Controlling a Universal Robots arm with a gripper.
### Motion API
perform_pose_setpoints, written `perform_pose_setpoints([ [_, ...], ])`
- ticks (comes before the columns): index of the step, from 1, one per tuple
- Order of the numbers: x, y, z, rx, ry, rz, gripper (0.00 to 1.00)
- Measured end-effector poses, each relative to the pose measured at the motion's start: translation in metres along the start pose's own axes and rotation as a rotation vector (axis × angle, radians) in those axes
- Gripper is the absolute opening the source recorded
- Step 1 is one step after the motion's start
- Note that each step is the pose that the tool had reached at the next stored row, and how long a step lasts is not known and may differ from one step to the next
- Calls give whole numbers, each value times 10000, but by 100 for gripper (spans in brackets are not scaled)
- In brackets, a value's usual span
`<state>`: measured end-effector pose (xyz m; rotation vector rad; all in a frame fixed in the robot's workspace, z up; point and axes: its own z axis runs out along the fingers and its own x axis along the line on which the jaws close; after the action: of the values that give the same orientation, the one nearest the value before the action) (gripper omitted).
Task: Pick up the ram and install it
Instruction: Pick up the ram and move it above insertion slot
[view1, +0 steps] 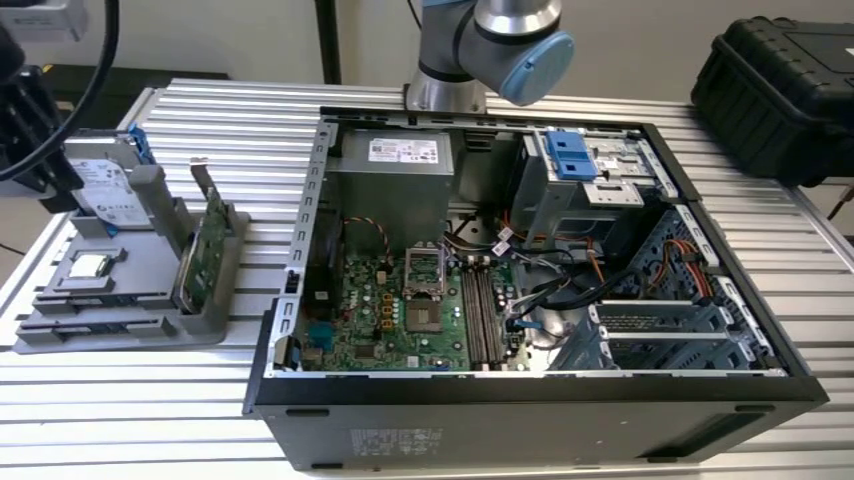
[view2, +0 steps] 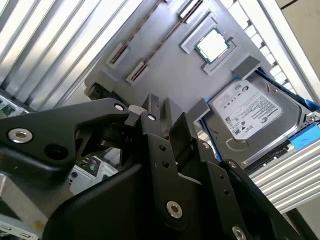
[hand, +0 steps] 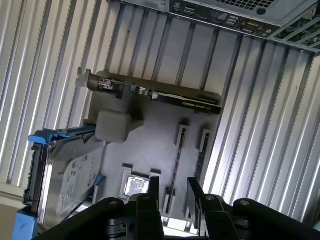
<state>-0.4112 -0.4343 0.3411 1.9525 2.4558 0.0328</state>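
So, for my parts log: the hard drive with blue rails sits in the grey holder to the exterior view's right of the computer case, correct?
No: the hard drive sits in the grey holder to the exterior view's left of the computer case.

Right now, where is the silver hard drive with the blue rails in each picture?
Exterior view: the hard drive is propped in the gray holder at the exterior view's left, outside the computer case.
Second wrist view: the hard drive lies near the silver chip.
First wrist view: the hard drive lies beside the silver chip.
Shared landmark: that silver chip, in the same holder.
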Motion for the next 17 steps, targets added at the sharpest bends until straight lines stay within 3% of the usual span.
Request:
perform_pose_setpoints([
  [17, 0, -1, 13, 26, -38, 1762, 100],
])
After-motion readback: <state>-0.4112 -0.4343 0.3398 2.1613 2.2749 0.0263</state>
